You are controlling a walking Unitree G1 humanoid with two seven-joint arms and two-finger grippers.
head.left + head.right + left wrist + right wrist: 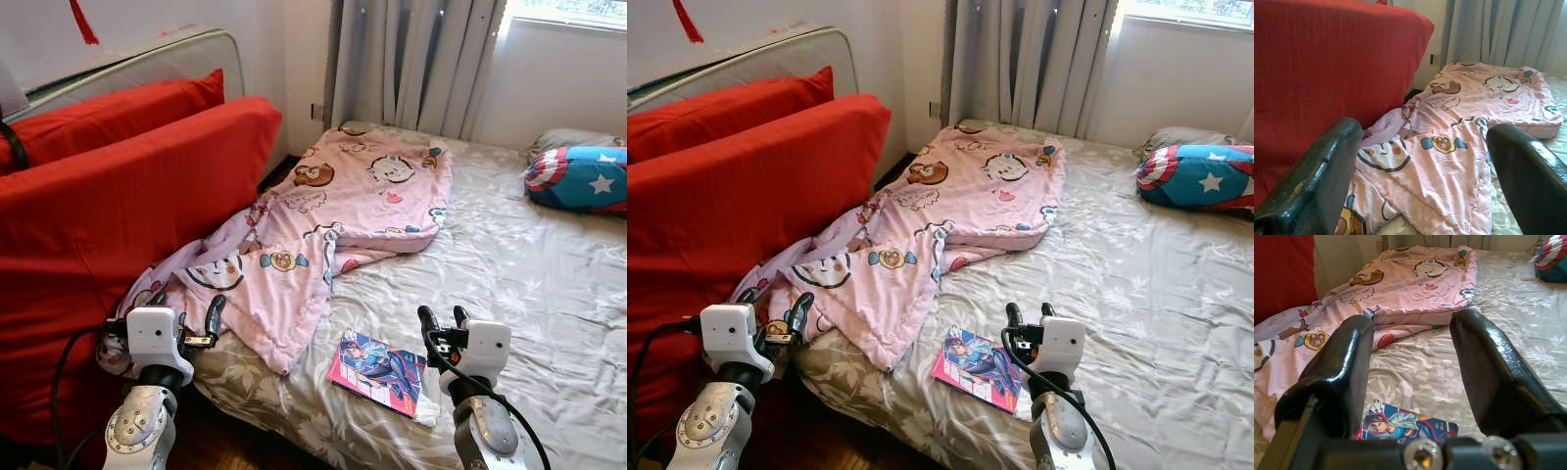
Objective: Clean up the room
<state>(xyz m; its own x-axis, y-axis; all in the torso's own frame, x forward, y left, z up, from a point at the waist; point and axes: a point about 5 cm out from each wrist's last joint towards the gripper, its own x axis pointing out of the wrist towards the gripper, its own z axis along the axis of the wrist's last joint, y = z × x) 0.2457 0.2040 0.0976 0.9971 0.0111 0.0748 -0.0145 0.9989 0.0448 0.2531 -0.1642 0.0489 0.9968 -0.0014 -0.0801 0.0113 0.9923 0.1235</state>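
A pink cartoon-print blanket point(323, 215) lies crumpled across the left side of the bed, one end hanging over the near edge. A colourful comic book point(380, 372) lies flat on the grey floral sheet point(509, 284) near the bed's front edge. My left gripper point(186, 315) is raised at the blanket's hanging corner, fingers point(1317, 181) open with nothing between them. My right gripper point(443, 321) hovers just right of the book, fingers point(1347, 362) open and empty; the book point(1405, 423) lies below them.
A red sofa cushion point(108, 206) stands on edge against the bed's left side. A star-patterned blue and red pillow point(580, 178) lies at the back right. Grey curtains point(411, 59) hang behind the bed. Dark wooden floor point(225, 446) lies below the bed edge.
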